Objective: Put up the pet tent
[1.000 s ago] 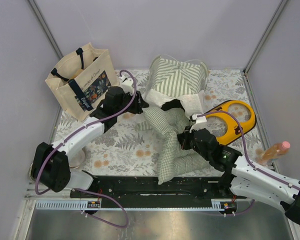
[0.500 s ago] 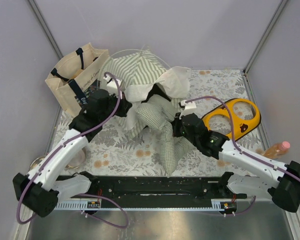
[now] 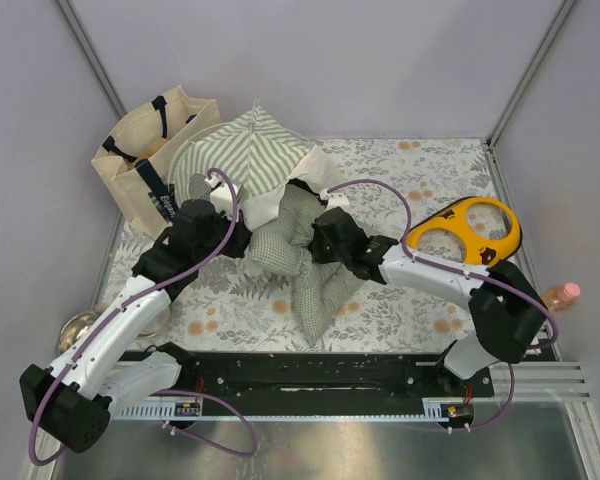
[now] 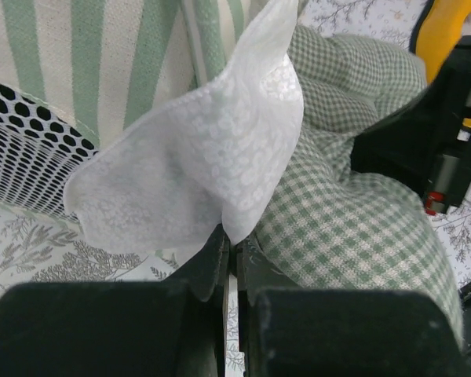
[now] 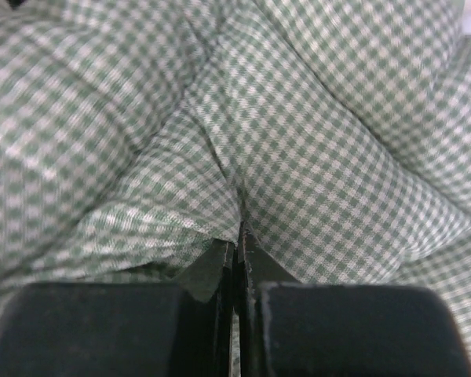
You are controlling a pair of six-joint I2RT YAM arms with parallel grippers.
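Note:
The pet tent [image 3: 242,148], green-and-white striped, lies crumpled at the back left against the tote bag. In the left wrist view I see its stripes [image 4: 102,55], its mesh panel [image 4: 23,149] and a white lacy flap [image 4: 204,149]. My left gripper [image 4: 234,238] is shut on the flap's lower corner; from above it [image 3: 248,222] sits at the tent's front edge. A green checked cushion [image 3: 305,262] lies bunched in front of the tent. My right gripper [image 5: 237,236] is shut on a fold of the cushion [image 5: 322,157], near the cushion's top [image 3: 312,233] in the top view.
A beige tote bag [image 3: 145,165] stands at the back left. To the right lies a yellow two-holed object [image 3: 467,232], and a bottle [image 3: 563,294] by the right edge. A metal bowl [image 3: 75,327] sits at the near left. Grey walls enclose the floral mat [image 3: 420,170].
Both arms swung left. The tent moved from back centre to back left and its flap is now pinched by my left gripper, which shut. The cushion was dragged left with my right gripper.

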